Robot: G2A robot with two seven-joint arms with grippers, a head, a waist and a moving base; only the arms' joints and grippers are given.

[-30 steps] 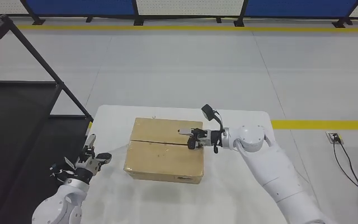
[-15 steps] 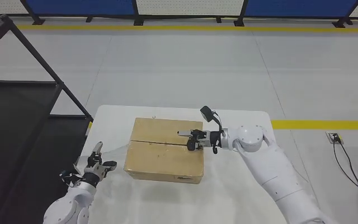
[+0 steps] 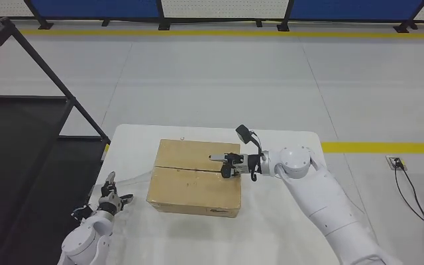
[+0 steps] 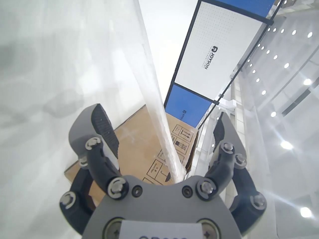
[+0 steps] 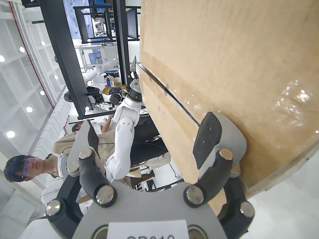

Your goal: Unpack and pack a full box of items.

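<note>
Centrally, brown rectangular cardboard box (image 3: 195, 179): closed and lying flat on the white table (image 3: 139, 149), mid-table, long sides running left to right; top flaps shut along a dark lengthwise seam (image 3: 189, 169).
Right gripper (image 3: 222, 164): poised over the right end of the seam, just inside the box's right edge; fingers spread wide, gripping nothing.
Right wrist view: one black ribbed pad (image 5: 206, 138) laid against the cardboard just beside the seam (image 5: 169, 95), the other pad (image 5: 91, 135) held off the box; glossy clear patches on the box top.
Left gripper (image 3: 116, 189): low at the table's near-left corner, left of the box and apart from it; fingers splayed wide, clamped on nothing.
Left wrist view: translucent whitish strip (image 4: 154, 95) running up from the palm between the two parted pads, pinched by neither; box side with printed handling symbols (image 4: 139, 150) just beyond.
Backdrop: blue-and-white partition panels (image 3: 218, 8) along the far wall, yellow floor line (image 3: 212, 32) in front of them, black metal frame (image 3: 46, 73) at far left.
</note>
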